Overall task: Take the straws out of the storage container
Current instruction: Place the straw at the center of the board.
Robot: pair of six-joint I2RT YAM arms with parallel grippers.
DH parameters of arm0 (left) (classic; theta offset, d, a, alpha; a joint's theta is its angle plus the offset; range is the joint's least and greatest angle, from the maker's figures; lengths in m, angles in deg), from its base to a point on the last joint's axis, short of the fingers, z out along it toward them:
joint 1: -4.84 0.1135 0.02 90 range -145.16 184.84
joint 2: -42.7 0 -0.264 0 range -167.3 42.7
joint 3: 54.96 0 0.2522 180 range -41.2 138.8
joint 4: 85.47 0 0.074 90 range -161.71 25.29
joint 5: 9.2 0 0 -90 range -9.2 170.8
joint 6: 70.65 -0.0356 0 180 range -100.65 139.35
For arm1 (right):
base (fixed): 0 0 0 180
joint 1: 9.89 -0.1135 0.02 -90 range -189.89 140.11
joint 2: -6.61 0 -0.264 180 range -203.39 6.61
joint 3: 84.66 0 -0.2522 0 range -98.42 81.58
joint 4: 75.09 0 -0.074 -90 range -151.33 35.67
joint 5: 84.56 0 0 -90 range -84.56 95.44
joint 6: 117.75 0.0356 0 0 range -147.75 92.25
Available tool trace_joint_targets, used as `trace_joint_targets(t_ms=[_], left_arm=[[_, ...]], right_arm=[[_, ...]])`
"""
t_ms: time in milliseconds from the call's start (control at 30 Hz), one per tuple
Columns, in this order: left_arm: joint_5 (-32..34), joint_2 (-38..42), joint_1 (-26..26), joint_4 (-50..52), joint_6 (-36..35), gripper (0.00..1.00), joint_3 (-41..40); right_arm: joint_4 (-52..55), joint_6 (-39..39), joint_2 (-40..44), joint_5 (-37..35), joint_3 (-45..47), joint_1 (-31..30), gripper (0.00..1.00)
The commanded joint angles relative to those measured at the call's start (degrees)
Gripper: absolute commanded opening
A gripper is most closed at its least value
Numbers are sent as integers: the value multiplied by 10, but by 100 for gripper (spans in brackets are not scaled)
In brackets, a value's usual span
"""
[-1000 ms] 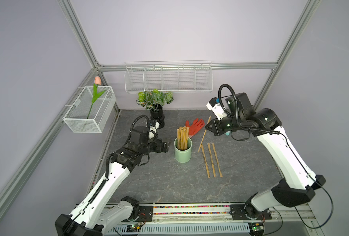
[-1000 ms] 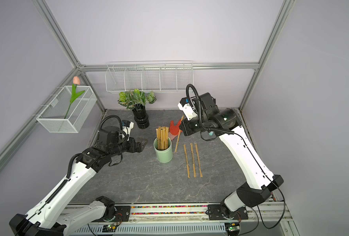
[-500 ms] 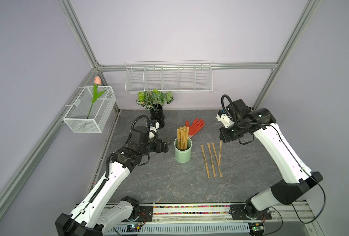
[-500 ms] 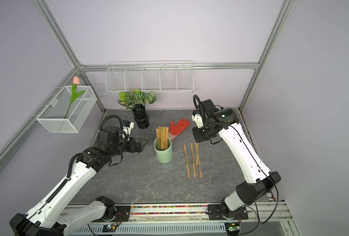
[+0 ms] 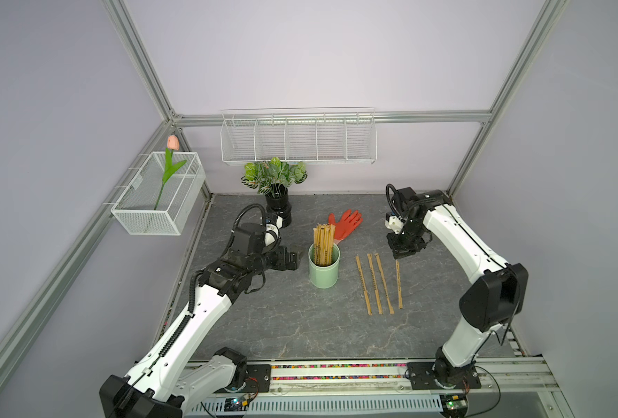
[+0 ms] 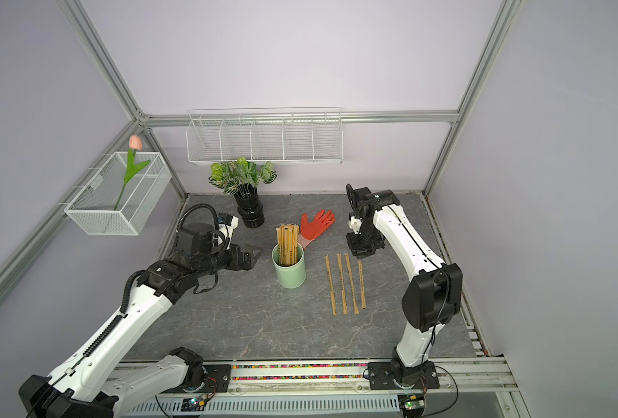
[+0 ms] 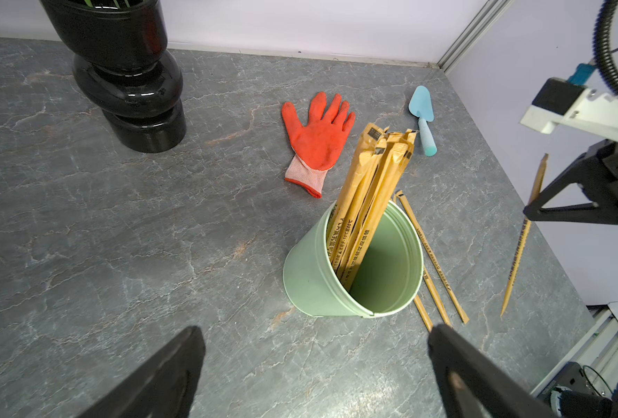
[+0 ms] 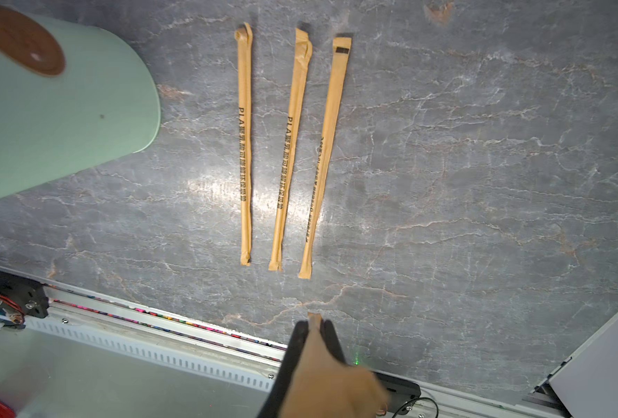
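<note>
Mint-green cylindrical cup [image 5: 324,275]: one
Tan paper-wrapped straws [image 5: 374,284] outside it: four
Orange-red rubber glove [image 5: 347,224]: one
Light-blue plastic trowel [image 7: 423,115]: one
Black ribbed vase [image 5: 278,210]: one
White wire baskets [image 5: 298,143]: two

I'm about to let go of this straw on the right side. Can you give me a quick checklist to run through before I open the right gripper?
1. The right gripper is shut on the held straw: ok.
2. The held straw is apart from the three laid straws, on their side away from the storage container: ok.
3. Its lower tip rests on the table: cannot tell.
4. The left gripper is open beside the container, not touching it: ok.
5. Container upright: ok.
6. Container emptied: not ok, a bundle of straws stands in it.
</note>
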Motion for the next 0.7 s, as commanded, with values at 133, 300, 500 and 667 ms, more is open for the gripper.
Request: trace_joint_targets(t_ms=[133, 300, 500, 667], left_arm=[[-1, 1, -2, 8, -2, 100, 4], [0, 2, -2, 9, -3, 100, 4], [1, 1, -2, 9, -3, 100, 4], [1, 1, -2, 9, -3, 100, 4]], right_arm=[[25, -15, -69, -9, -18, 15, 10], [26, -20, -115, -8, -40, 20, 10], [46, -21, -171, -14, -89, 27, 10], [52, -22, -212, -18, -115, 31, 10]])
